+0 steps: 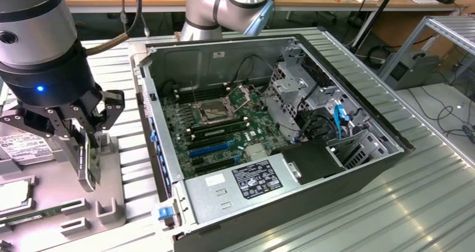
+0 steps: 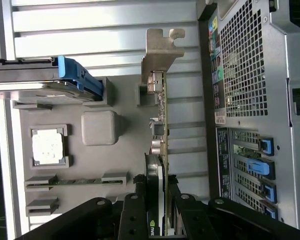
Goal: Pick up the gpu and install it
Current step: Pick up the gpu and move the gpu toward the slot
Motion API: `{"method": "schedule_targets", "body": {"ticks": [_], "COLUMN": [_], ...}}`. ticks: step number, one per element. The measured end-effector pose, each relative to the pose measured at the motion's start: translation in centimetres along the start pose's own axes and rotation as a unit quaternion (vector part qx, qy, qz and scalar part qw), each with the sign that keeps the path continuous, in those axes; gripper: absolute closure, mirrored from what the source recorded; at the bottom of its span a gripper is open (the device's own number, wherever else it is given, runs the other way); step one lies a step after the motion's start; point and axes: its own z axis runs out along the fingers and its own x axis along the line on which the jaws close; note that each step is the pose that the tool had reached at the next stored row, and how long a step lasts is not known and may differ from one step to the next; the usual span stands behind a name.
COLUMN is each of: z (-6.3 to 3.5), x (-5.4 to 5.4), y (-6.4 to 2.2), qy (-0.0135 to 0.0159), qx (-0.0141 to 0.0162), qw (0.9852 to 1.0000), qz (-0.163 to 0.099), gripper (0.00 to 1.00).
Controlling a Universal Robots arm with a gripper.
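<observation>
Over parts tray (image 1: 113, 177) at exterior view's left, well apart from open PC case (image 1: 349, 196), gripper (image 1: 86, 136) is clamped on both faces of gpu (image 2: 161, 125), which hangs on edge above tray w/ bracket (image 2: 160, 50) end free.

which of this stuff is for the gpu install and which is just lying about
For the job: gpu, gripper with fingers closed on it, open computer case.
Lying about: hard drive, memory stick, cpu chip.
</observation>
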Motion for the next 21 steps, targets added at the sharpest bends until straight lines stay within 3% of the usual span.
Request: {"method": "schedule_targets", "body": {"ticks": [21], "z": [-3.73], "x": [-0.1], "y": [0.18], "qy": [0.0], "qx": [-0.0004], "qw": [1.0], "qz": [0.0], "gripper": [0.73]}}
